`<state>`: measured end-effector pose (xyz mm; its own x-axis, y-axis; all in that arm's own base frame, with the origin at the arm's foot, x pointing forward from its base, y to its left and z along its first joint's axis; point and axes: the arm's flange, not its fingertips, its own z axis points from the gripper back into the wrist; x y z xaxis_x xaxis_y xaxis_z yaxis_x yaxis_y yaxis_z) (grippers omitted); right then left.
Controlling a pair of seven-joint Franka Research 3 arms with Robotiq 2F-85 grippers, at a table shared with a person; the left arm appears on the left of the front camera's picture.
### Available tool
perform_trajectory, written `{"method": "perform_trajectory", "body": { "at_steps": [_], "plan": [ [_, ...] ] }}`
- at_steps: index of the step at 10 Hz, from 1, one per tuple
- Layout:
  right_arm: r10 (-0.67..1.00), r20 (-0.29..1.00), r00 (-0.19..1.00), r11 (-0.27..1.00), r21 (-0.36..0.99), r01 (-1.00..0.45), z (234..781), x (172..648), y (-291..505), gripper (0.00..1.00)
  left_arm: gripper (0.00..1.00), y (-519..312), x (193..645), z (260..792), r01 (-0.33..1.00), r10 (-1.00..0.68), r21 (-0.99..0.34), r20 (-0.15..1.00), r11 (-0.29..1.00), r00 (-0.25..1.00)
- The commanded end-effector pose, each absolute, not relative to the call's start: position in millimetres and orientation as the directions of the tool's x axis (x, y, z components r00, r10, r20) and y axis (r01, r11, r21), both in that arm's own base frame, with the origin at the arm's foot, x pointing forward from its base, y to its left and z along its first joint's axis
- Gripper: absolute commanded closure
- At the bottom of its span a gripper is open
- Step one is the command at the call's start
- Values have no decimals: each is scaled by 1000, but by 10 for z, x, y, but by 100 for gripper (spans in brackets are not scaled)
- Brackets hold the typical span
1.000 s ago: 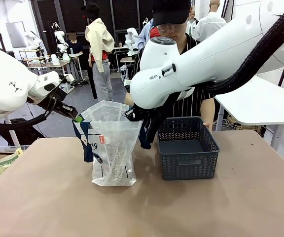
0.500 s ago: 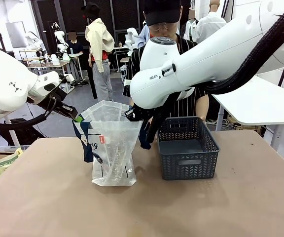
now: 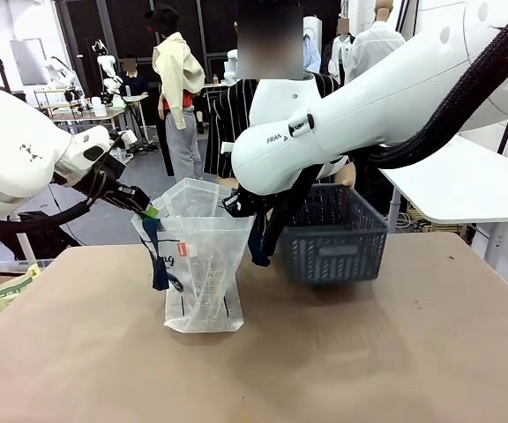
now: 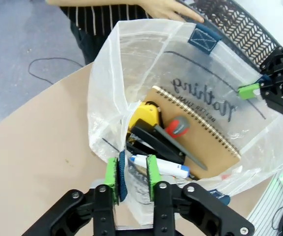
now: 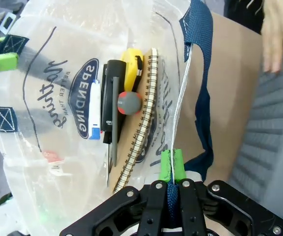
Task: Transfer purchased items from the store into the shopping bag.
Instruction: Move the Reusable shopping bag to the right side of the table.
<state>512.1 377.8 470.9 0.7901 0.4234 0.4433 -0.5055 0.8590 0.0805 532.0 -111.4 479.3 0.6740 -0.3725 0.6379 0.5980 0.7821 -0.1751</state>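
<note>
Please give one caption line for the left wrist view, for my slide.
Left gripper loosely around shopping bag rim; notebook, yellow item and stapler inside.

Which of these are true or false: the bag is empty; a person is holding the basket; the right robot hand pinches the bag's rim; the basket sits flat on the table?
1. The shopping bag is empty. False: it holds a spiral notebook, a yellow item and more.
2. A person's hand is at the basket. True.
3. The right hand pinches the bag's rim. True.
4. The basket sits flat on the table. False: it is lifted and tilted.
</note>
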Motion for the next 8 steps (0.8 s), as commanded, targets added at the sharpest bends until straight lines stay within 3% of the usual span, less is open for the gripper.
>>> {"method": "perform_trajectory", "body": {
  "at_steps": [1,8],
  "plan": [
    [453,456,766,852,31,-523,4721,5140,3932,100,55,-1101,5392,4683,592,-308,-289,641,752,703],
    [580,463,670,773,-55,-632,4680,5035,4446,100,55,-1175,5428,4511,569,-88,-565,659,598,747]
  ]
}}
